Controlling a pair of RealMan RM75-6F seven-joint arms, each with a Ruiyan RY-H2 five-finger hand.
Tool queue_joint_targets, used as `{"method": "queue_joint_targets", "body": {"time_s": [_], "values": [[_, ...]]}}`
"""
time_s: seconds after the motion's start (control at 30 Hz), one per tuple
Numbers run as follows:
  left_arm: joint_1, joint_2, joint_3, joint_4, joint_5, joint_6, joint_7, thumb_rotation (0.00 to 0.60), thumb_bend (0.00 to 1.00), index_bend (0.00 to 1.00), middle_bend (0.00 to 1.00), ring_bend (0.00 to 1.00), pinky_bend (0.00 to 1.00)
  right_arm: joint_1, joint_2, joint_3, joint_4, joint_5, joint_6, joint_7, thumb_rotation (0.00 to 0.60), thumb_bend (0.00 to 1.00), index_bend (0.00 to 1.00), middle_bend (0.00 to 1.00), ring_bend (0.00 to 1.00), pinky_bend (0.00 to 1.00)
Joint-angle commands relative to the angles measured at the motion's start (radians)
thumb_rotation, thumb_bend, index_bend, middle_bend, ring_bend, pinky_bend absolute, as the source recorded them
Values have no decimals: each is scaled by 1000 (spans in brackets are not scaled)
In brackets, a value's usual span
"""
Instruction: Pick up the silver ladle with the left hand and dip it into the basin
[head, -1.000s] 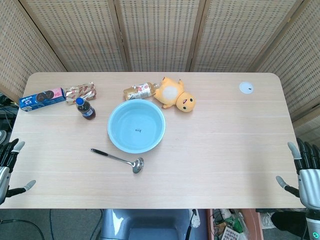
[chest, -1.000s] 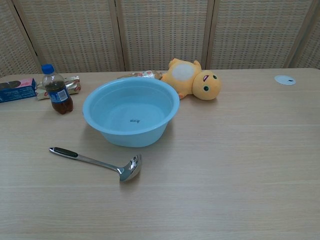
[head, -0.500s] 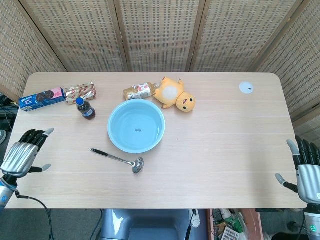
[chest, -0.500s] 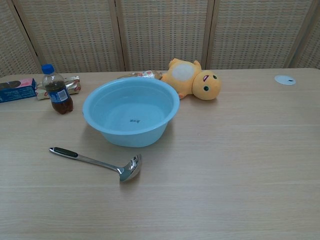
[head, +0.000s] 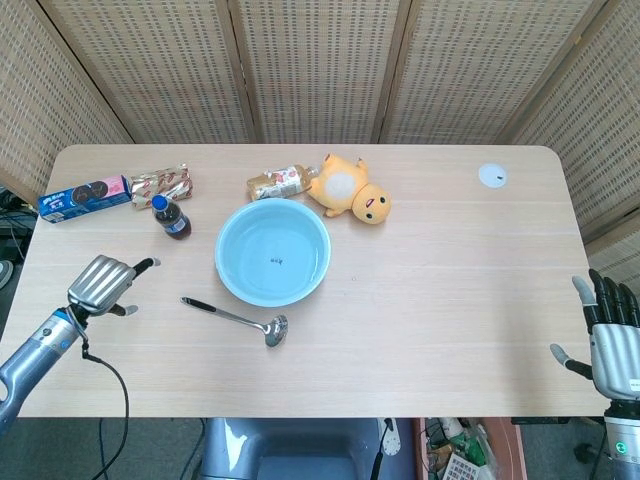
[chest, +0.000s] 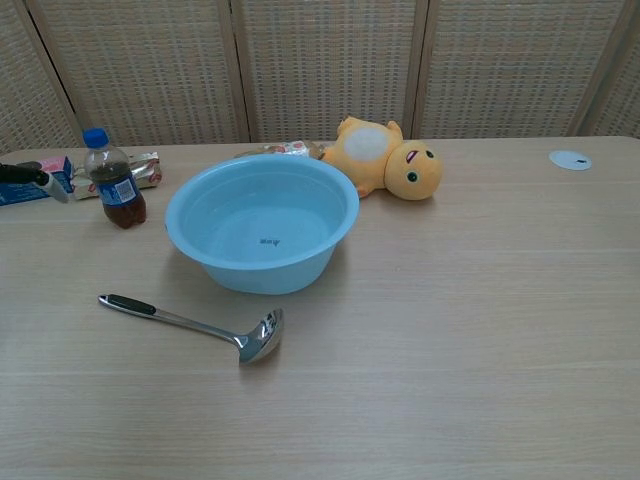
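Note:
The silver ladle lies flat on the table just in front of the light blue basin, black handle end to the left, bowl to the right. My left hand hovers over the table left of the ladle's handle, a short gap away, fingers apart and holding nothing; only a fingertip of it shows at the chest view's left edge. My right hand is at the table's right front corner, fingers spread, empty.
A small cola bottle stands left of the basin. A blue cookie box, a snack pack, a bottle on its side and a yellow plush toy lie behind. A white disc sits far right.
My left hand has come down from above the table's left front edge and moved right over the table toward the ladle's handle. The right hand has barely moved. The ladle and basin are unchanged.

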Motion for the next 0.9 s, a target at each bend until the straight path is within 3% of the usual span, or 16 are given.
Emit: {"method": "queue_joint_targets", "body": {"time_s": [0.03, 0.27, 0.57, 0.9], "values": [[-34, -36, 13, 28, -7, -42, -19, 600, 113, 290, 1000, 1000, 1000, 1, 2, 1, 1, 8, -7, 4, 600, 0, 0, 0, 0, 0], [-70, -106, 9, 72, -45, -96, -13, 600, 145, 421, 1000, 1000, 1000, 3, 7, 1, 0, 21, -20, 12, 600, 0, 0, 0, 0, 0], [-102, -178, 11, 91, -90, -146, 24, 600, 279, 451, 1000, 1000, 1000, 4, 10, 3, 3, 35, -31, 25, 600, 0, 0, 0, 0, 0], [-117, -238, 14, 104, -134, -175, 64, 600, 298, 468, 1000, 1000, 1000, 5, 19, 2, -1, 42, -41, 41, 600, 0, 0, 0, 0, 0]]}}
